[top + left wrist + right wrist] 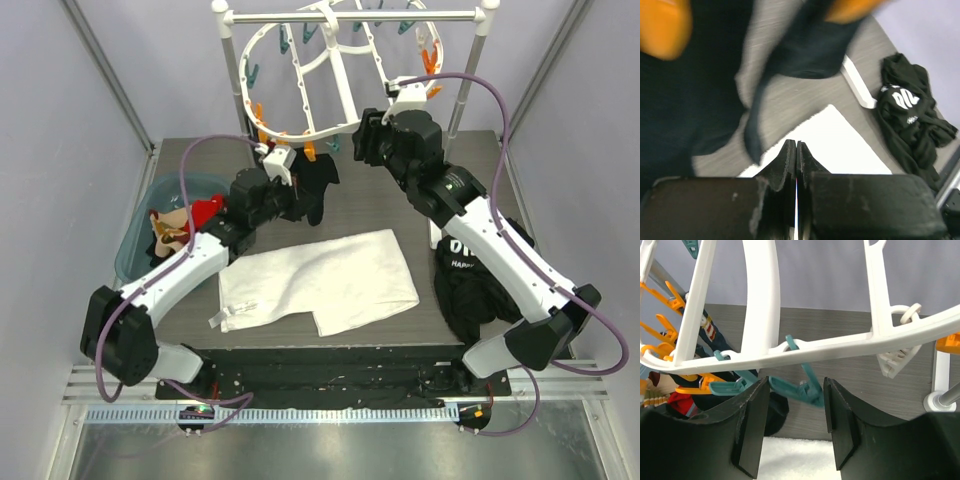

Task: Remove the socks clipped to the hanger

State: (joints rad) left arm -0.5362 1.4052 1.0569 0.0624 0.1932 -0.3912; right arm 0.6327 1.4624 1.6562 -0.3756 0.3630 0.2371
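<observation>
The white hanger (330, 75) hangs tilted from the rail, its low rim towards me. Black socks (318, 185) hang clipped to that rim by orange clips (308, 152). My left gripper (297, 200) is shut and empty beside them; in the left wrist view (796, 145) dark socks (685, 100) hang blurred just above its tips under an orange clip (665, 25). My right gripper (358, 140) is open under the rim (840, 347), with an empty teal clip (800, 390) between its jaws. A navy sock with a striped cuff (710, 332) hangs at the left.
A teal bin (135, 235) at the left holds a red sock (205, 208) and a tan patterned sock (170, 228). A white cloth (320, 280) lies mid-table. A black garment with white lettering (470, 280) lies at the right. The grey rail (350, 17) stands at the back.
</observation>
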